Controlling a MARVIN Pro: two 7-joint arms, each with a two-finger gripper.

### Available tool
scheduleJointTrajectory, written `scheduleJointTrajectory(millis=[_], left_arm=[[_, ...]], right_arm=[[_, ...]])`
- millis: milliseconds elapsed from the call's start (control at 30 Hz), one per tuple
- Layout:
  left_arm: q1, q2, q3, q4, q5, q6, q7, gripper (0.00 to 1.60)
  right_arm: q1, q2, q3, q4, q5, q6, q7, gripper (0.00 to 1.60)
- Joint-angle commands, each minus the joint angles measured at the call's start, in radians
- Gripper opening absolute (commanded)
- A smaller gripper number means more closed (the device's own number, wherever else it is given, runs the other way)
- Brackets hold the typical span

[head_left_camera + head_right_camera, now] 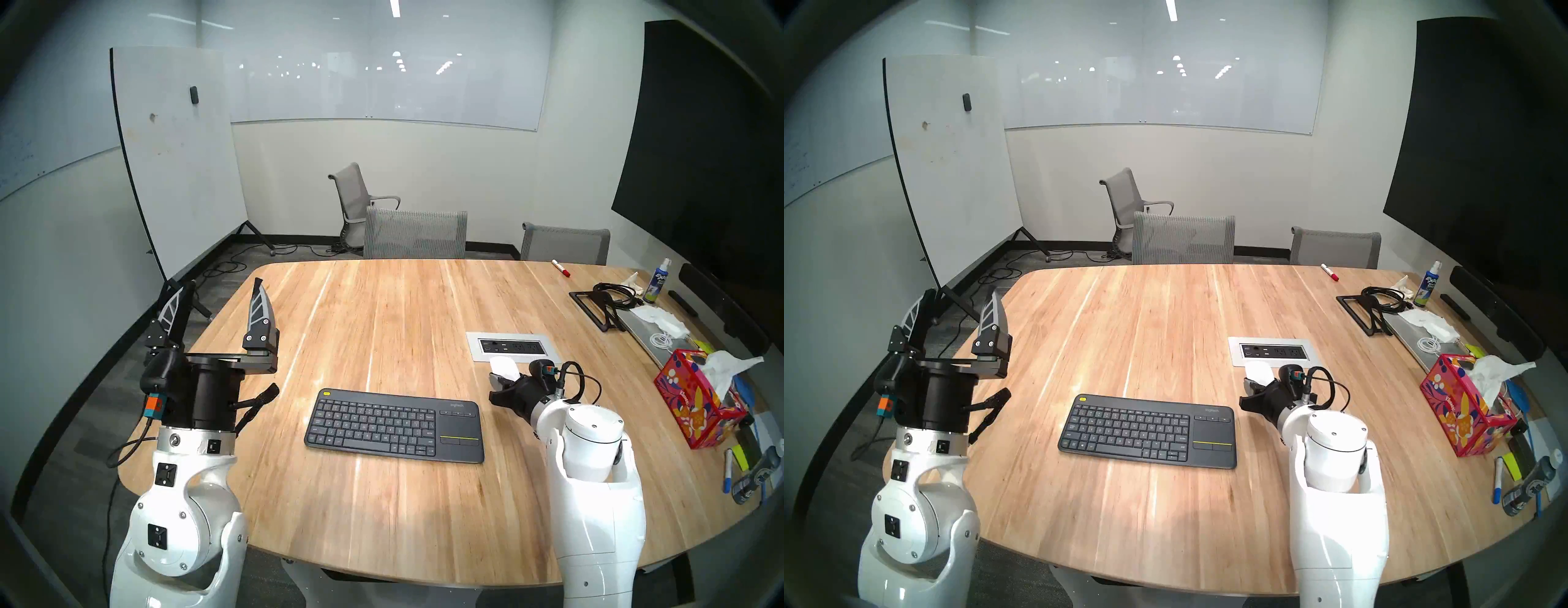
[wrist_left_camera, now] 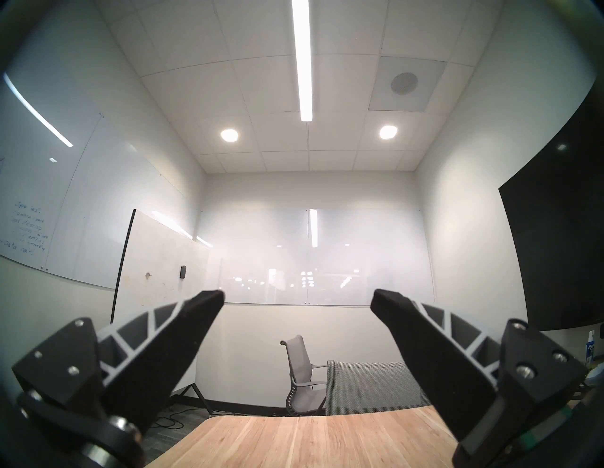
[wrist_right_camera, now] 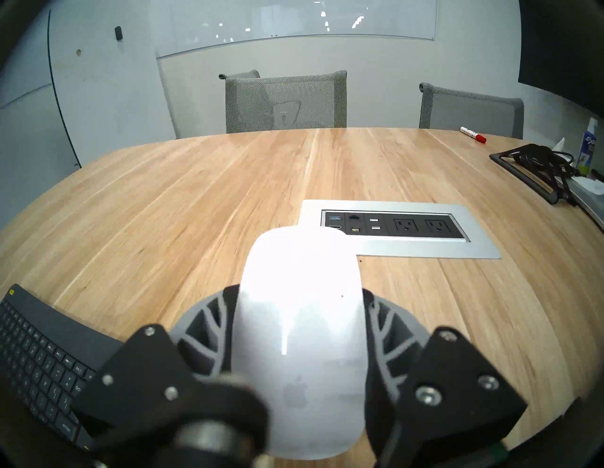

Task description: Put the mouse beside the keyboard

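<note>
The white glossy mouse (image 3: 300,326) sits between the fingers of my right gripper (image 3: 299,291), which is shut on it. In the head view the mouse (image 1: 502,365) and right gripper (image 1: 502,377) are low over the table, just beyond and to the right of the touchpad end of the dark grey keyboard (image 1: 394,424). The mouse does not touch the table. The keyboard's corner shows at the lower left of the right wrist view (image 3: 39,356). My left gripper (image 1: 223,283) is open and empty, raised and pointing up at the table's left edge, also in its wrist view (image 2: 297,295).
A silver power outlet panel (image 1: 511,346) is set in the table right behind the mouse. A red tissue box (image 1: 695,403), a black stand with cables (image 1: 602,305), a spray bottle (image 1: 655,282) and a red marker (image 1: 561,268) are at the right. Grey chairs (image 1: 415,233) stand beyond the far edge.
</note>
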State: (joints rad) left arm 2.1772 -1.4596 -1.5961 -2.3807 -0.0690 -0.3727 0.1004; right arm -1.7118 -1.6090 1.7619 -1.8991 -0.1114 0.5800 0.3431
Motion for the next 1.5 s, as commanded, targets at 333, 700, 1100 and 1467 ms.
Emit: scheduleJointTrajectory(millis=[333, 700, 1100, 1467], left_arm=[[-0.001, 0.0, 0.001, -0.017, -0.002, -0.002, -0.001, 1.6], [-0.001, 0.0, 0.001, -0.017, -0.002, -0.002, -0.001, 1.6], [-0.001, 0.0, 0.001, -0.017, -0.002, -0.002, -0.001, 1.6], [-0.001, 0.0, 0.001, -0.017, -0.002, -0.002, -0.001, 1.6]], right_arm=[[-0.066, -0.017, 0.011, -0.076, 0.003, 0.0, -0.013, 0.0], [-0.126, -0.022, -0.001, -0.101, -0.007, 0.011, -0.023, 0.0], [-0.164, -0.035, -0.003, -0.141, -0.013, 0.026, -0.047, 0.0], [-0.211, -0.041, -0.015, -0.165, -0.025, 0.034, -0.064, 0.0]])
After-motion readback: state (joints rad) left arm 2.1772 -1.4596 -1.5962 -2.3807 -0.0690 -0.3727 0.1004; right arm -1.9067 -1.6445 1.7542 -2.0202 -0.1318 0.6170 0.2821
